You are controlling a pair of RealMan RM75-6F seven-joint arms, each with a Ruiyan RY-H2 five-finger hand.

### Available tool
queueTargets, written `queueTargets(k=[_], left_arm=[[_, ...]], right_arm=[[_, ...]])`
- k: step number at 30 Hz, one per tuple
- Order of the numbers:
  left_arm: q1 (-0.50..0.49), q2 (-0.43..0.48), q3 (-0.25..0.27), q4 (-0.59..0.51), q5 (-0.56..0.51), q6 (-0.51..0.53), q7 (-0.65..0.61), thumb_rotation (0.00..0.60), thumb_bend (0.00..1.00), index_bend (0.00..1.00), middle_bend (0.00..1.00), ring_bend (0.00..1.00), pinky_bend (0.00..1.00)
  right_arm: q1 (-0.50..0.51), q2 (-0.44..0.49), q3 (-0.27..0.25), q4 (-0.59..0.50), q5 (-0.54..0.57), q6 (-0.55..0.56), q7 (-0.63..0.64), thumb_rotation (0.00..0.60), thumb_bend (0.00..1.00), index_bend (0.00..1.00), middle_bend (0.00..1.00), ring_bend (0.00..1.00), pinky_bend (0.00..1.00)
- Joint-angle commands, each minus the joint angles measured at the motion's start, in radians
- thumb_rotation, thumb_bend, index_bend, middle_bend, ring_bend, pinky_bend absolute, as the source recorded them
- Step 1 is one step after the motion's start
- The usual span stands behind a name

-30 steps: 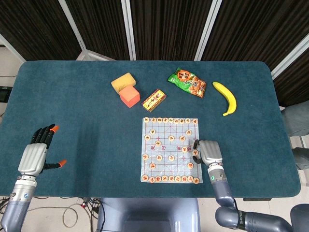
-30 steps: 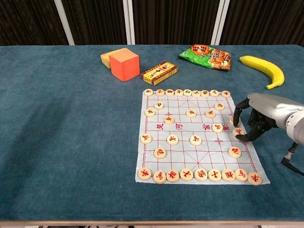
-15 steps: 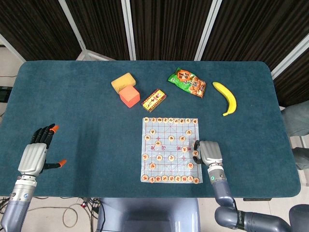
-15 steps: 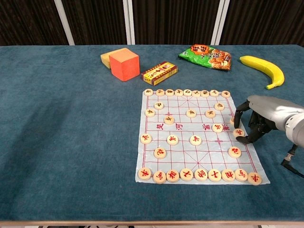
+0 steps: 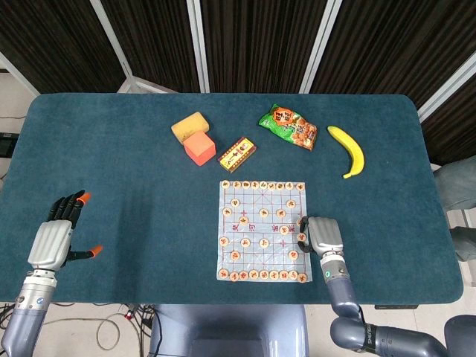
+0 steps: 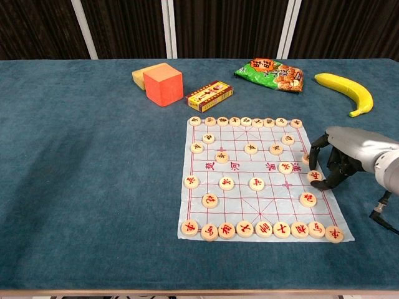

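A Chinese chess board sheet [image 5: 256, 212] [image 6: 268, 200] lies on the near middle of the blue table, with round wooden pieces spread over it. My right hand [image 5: 322, 236] [image 6: 352, 152] rests at the board's right edge, fingers curled down. Between its thumb and fingertips it pinches a chess piece [image 6: 313, 176] [image 5: 300, 236] that lies on the board's right side. My left hand [image 5: 53, 239] hovers over the near left of the table with its fingers spread, holding nothing and far from the board. The chest view does not show it.
Behind the board lie a small red-and-yellow box [image 5: 238, 154] [image 6: 210, 95], an orange cube [image 5: 198, 148] [image 6: 163, 85] against a yellow sponge [image 5: 189, 124], a green snack bag [image 5: 288, 127] [image 6: 270, 74] and a banana [image 5: 349, 151] [image 6: 346, 91].
My right hand has drawn back slightly toward the right and near side, and the piece under its fingertips has shifted a little with it. The left hand has not moved.
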Motion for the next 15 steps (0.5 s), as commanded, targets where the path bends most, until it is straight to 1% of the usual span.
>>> queueTargets(k=[1, 10, 15], left_arm=[[0.0, 0.0, 0.0, 0.0, -0.001, 0.0, 0.0, 0.6, 0.0, 0.0, 0.0, 0.0, 0.0], [0.0, 0.0, 0.001, -0.002, -0.002, -0.002, 0.001, 0.6, 0.0, 0.0, 0.0, 0.0, 0.0], [-0.001, 0.0, 0.0, -0.003, -0.003, -0.002, 0.001, 0.6, 0.0, 0.0, 0.0, 0.0, 0.0]], right_arm=[[-0.001, 0.002, 0.002, -0.005, -0.002, 0.002, 0.001, 0.6, 0.36, 0.56, 1.0, 1.0, 1.0], [0.004, 0.022, 0.021, -0.042, -0.022, 0.02, -0.003, 0.6, 0.36, 0.56, 1.0, 1.0, 1.0], [0.016, 0.036, 0.041, -0.048, -0.002, 0.017, -0.017, 0.6, 0.36, 0.56, 1.0, 1.0, 1.0]])
